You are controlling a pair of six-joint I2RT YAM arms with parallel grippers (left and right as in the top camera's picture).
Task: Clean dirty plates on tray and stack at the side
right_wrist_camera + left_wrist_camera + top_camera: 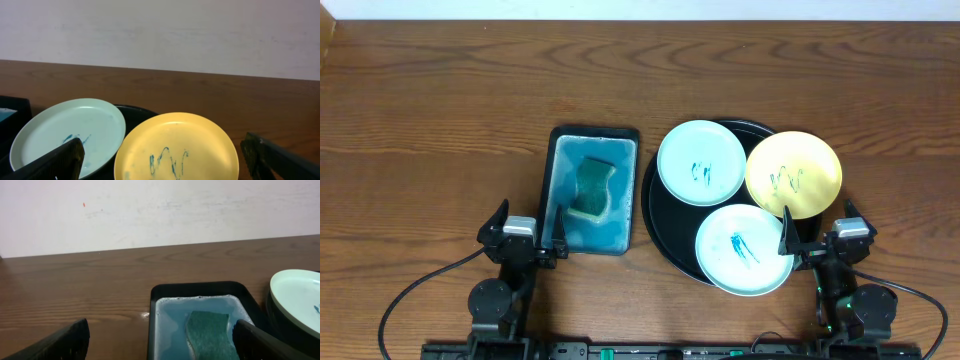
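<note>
Both grippers are wide open and hold nothing. The left gripper (531, 222) sits near the basin (632, 190) of blue water, where the sponge (592, 189) lies soaking. The right gripper (817, 228) sits at the near right of the tray (665, 218).

All three plates are on the tray, and all have teal scribbles on them. One white plate (701, 162) is at the far left. The yellow plate (793, 175) is at the far right. The other white plate (744, 249) is near.

Here is what could go wrong, I think:

- The yellow plate and the near white plate hang out over the tray's rim. A push down on an edge that hangs out could tip the plate up or flip it onto the table (440, 120).
- One right finger is just beside the near white plate. If the arm moves without care, it could knock that plate.
- The plates sit close together. Lifting one could drag another along.
- The plates look thin and smooth, so a pinch on the rim could slip.
- One left finger is right by the basin's near left edge. A bump there could slosh water out.
- The wet sponge could drip on the wood on its way over.
</note>
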